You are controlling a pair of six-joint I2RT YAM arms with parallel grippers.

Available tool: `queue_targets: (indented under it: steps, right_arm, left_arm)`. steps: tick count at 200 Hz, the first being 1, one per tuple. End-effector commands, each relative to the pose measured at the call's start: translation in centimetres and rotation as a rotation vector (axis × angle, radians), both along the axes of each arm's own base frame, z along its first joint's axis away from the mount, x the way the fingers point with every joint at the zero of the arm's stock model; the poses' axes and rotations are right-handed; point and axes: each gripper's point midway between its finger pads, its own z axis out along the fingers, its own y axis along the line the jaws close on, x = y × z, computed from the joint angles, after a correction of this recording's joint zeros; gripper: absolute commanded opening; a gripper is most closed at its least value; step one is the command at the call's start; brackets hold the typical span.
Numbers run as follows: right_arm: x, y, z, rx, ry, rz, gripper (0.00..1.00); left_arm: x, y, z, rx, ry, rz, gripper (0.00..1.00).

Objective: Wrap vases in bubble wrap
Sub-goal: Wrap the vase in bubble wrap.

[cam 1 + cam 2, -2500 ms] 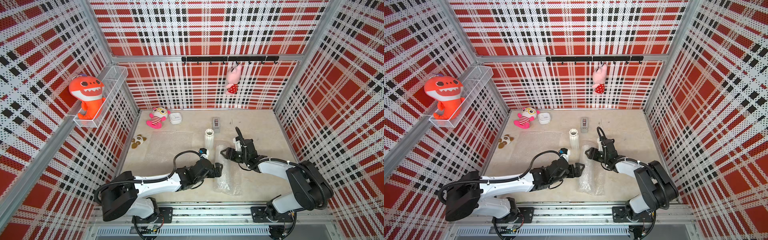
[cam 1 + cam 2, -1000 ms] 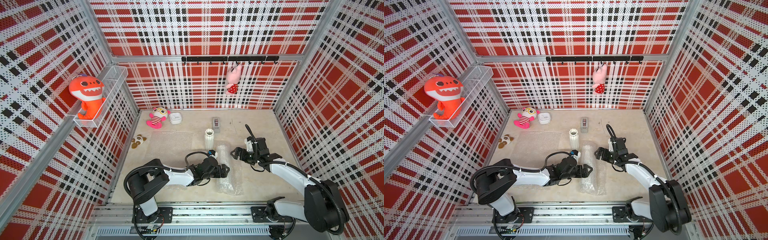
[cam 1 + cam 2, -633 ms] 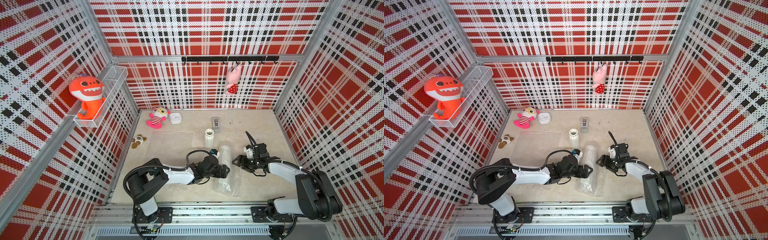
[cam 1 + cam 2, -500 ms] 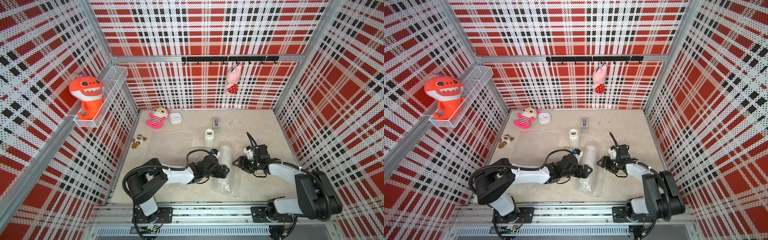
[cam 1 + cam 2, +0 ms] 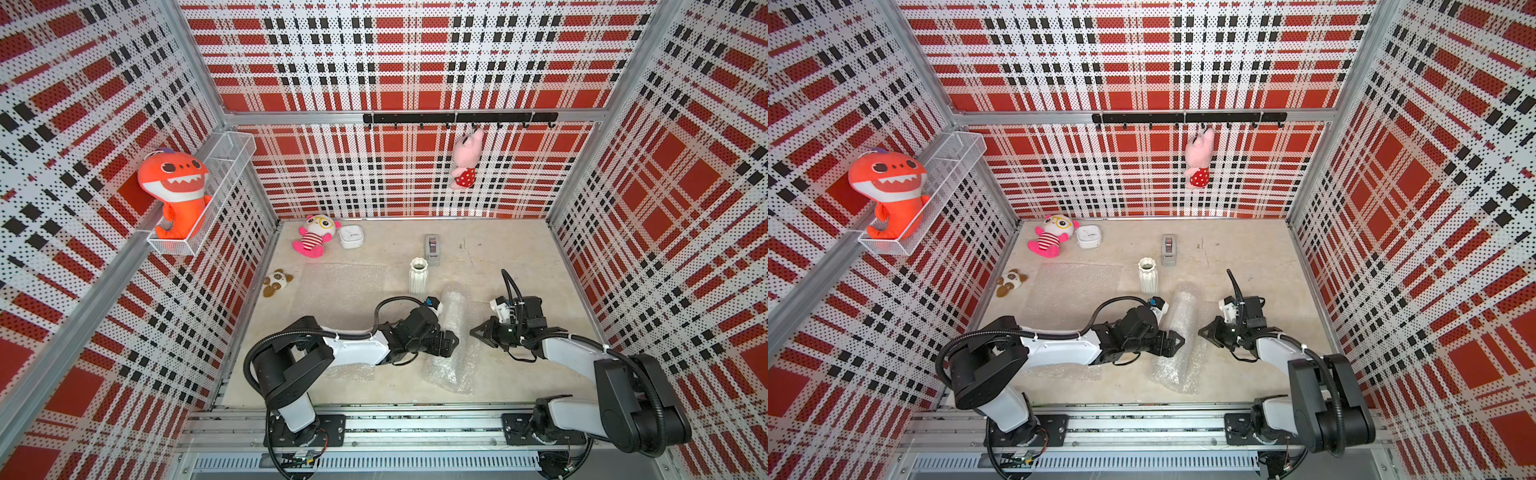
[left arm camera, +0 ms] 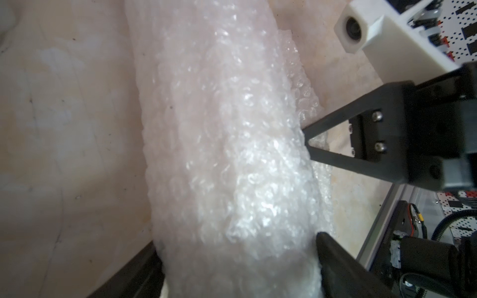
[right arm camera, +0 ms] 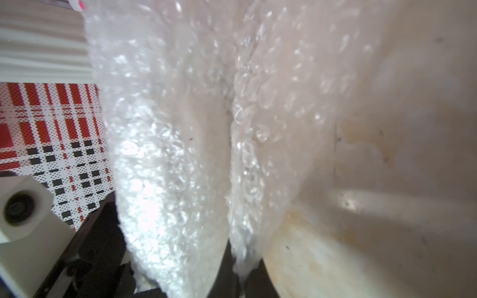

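Red plaid walls stand around my sandy table (image 5: 519, 266). My right gripper (image 5: 473, 331) was wide a second ago; now its tips pinch shut on the bubble wrap roll (image 5: 451, 340). My left gripper (image 5: 455, 340) stays spread around the roll's other side. I count two sheets: one rolled, one flat bubble wrap sheet (image 5: 340, 286). I see one bare vase (image 5: 418, 275) standing behind the roll.

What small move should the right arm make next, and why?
Probably lift the pinched edge and draw it over the top, toward the left arm. The right pincer is shut on a loose edge of the rolled bubble wrap, which looks slack on that side. The left pincer straddles the same bundle and could steady it.
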Motion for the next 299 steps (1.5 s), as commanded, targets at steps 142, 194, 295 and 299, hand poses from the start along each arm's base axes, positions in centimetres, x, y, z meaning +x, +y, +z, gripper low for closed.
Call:
queue_targets:
  steps: [142,194,295,299]
  right_arm:
    - [3.2,4.7,8.2,0.241,-0.184,-0.046,0.17]
    - [1.8,4.7,6.2,0.246,-0.141,-0.031,0.20]
    - [3.0,6.6,5.8,0.245,-0.154,-0.041,0.05]
    - [3.0,6.6,5.7,0.246,-0.151,-0.045,0.05]
  left_arm:
    - [-0.5,3.3,-3.8,0.171,0.089,-0.033,0.84]
    - [-0.5,4.0,-3.7,0.167,0.100,-0.002,0.84]
    - [0.5,2.0,-1.2,0.086,0.081,-0.037,0.87]
    - [0.5,2.0,-1.0,0.081,0.081,-0.037,0.88]
